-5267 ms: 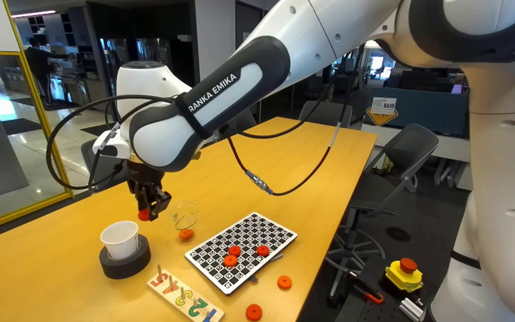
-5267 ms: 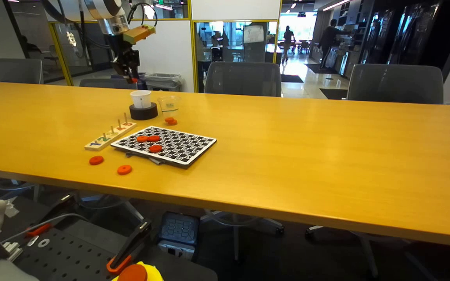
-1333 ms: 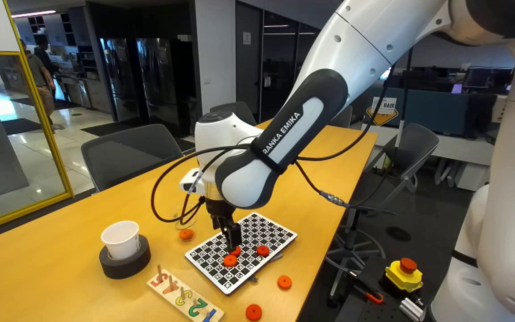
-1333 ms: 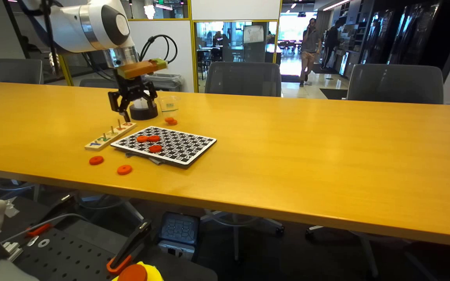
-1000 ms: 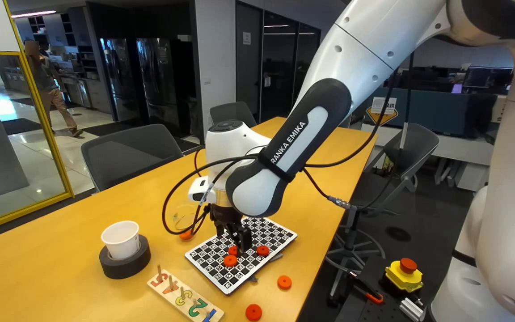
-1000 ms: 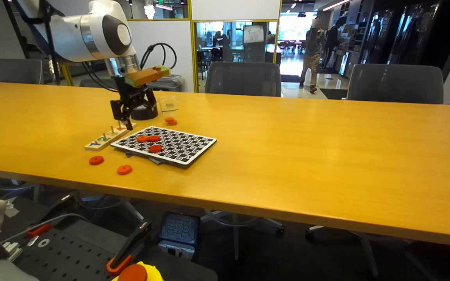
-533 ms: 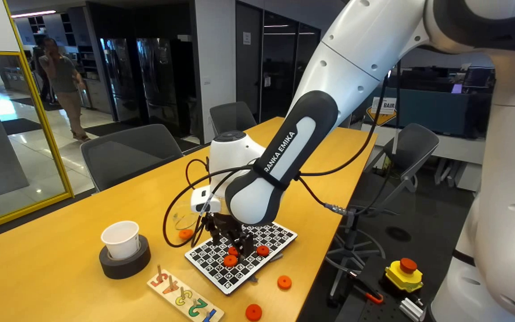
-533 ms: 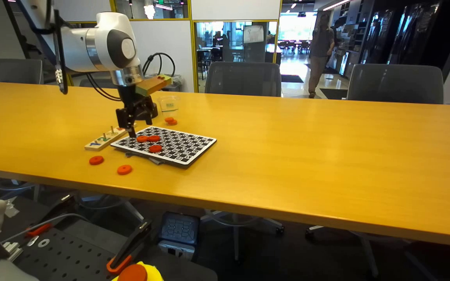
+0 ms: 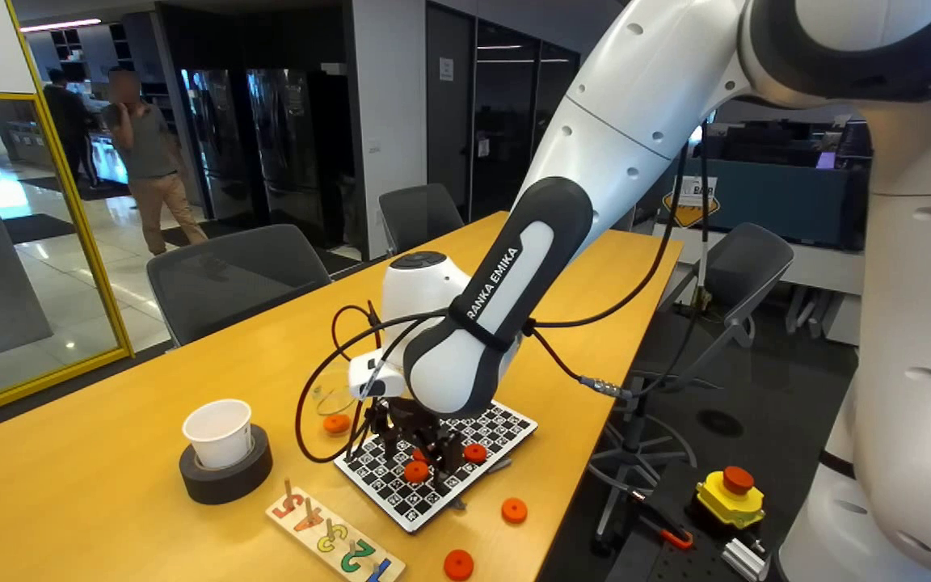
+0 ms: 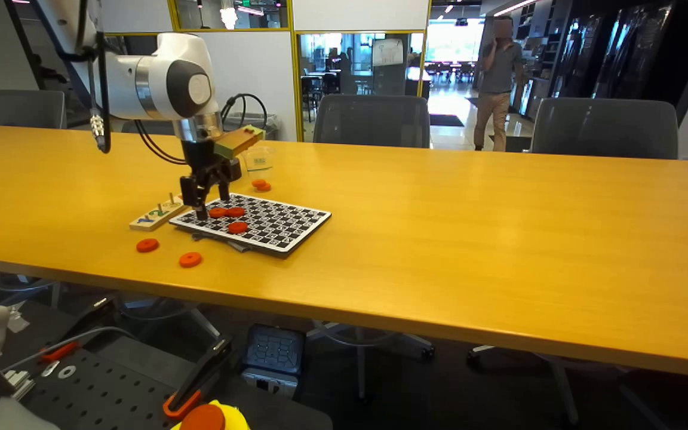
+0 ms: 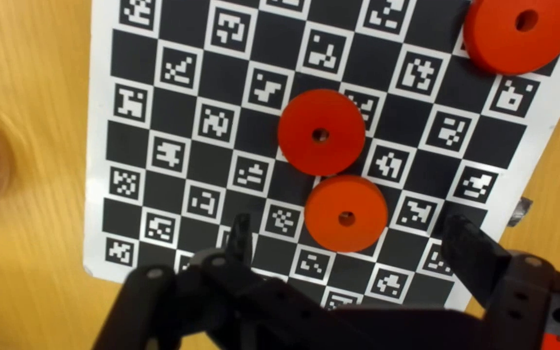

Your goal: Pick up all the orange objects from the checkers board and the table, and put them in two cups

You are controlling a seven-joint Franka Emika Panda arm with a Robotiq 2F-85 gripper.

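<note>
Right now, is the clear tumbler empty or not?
The clear tumbler is not empty: in an exterior view, two orange discs show through its lower wall.

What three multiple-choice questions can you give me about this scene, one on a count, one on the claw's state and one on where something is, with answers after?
1. How many orange-red pieces show on the checkers board?
A. Two
B. Three
C. Five

2. What state is the claw in?
A. Open
B. Shut on a piece
C. Shut on nothing

3. Where is the white cup?
A. On the checkers board
B. In the claw
C. In the dark round base

1: B, since a close pair and a separate third lie on its squares.
2: A, since its jaws stand wide apart in the wrist view.
3: C, since the base surrounds the cup's lower end.
</note>
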